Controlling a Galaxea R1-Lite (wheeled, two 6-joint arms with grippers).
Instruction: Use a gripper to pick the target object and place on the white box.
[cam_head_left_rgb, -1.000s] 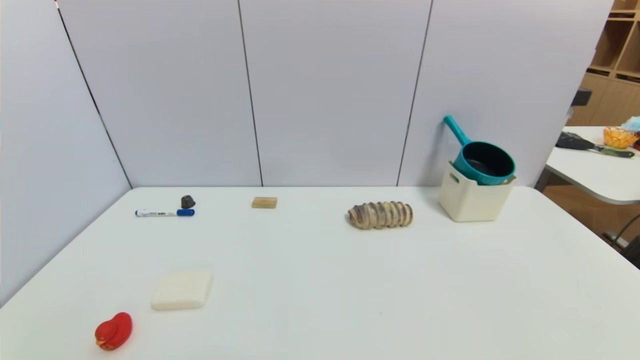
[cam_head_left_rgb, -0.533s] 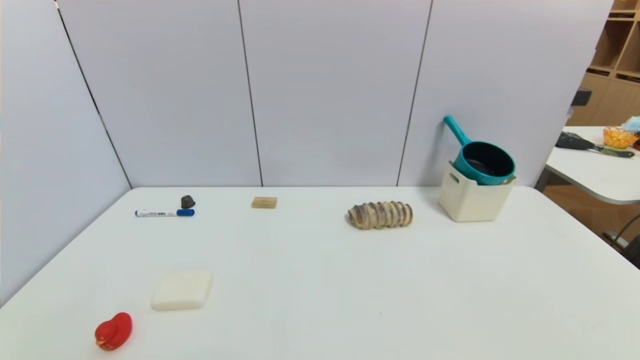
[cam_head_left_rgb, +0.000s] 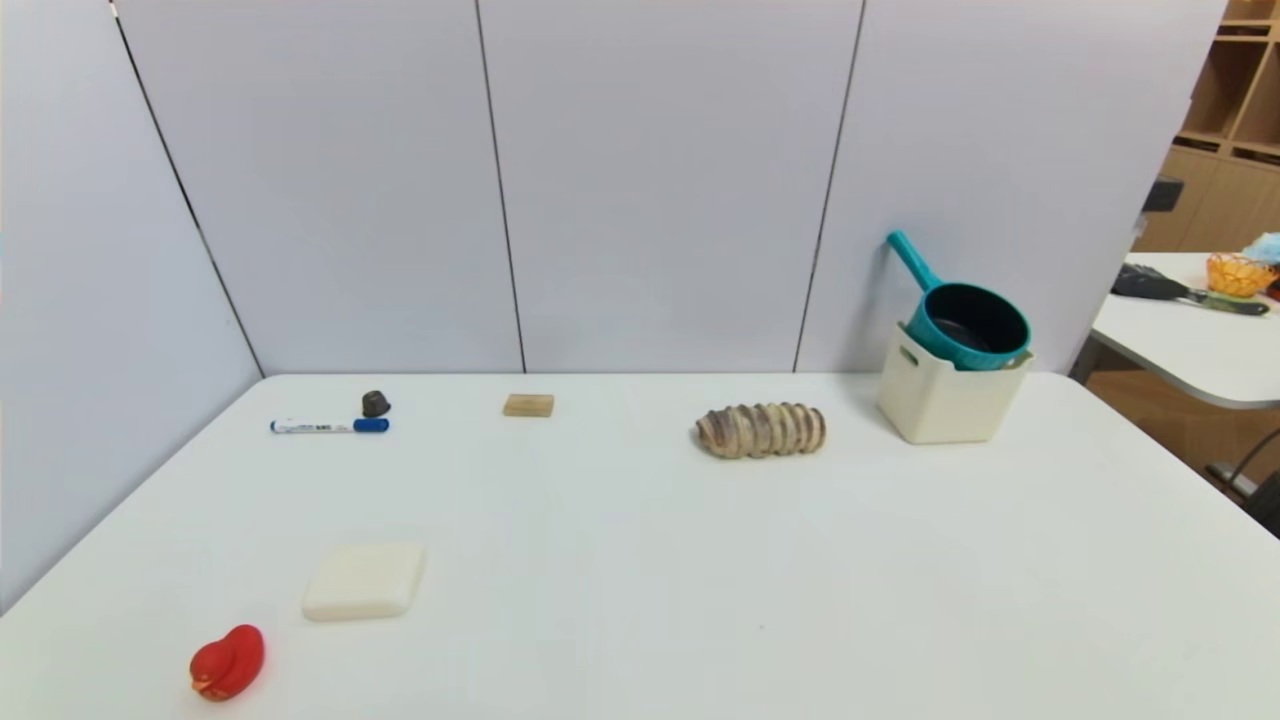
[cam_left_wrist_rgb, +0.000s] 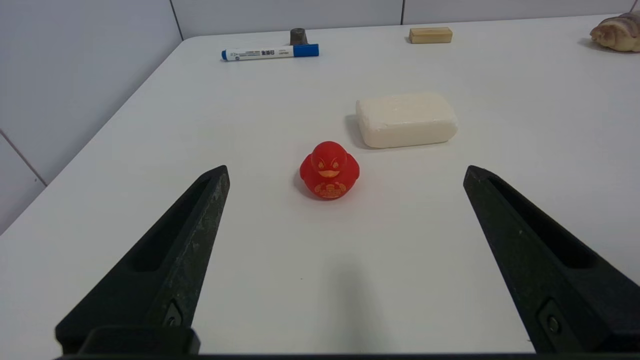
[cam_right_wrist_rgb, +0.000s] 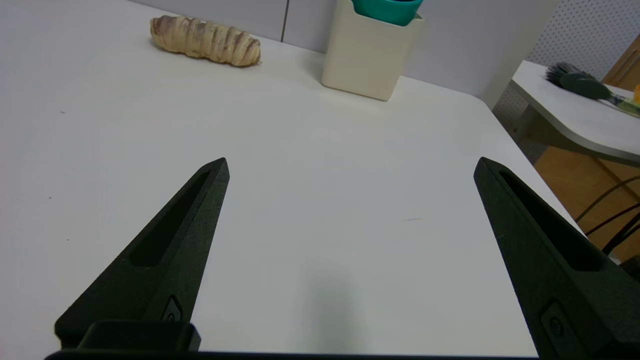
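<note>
The teal saucepan rests tilted on top of the cream-white box at the table's far right, its long handle slanting up against the wall panel. In the right wrist view the box and the saucepan's base show far ahead. My right gripper is open over bare table near the front edge, far from the box. My left gripper is open too, near the front left, with a red duck just beyond its fingertips. Neither arm shows in the head view.
A brown ridged shell-like lump lies left of the box. A flat white pad and a red duck sit at the front left. A blue-capped marker, a small dark object and a wooden block lie at the back. A second table stands to the right.
</note>
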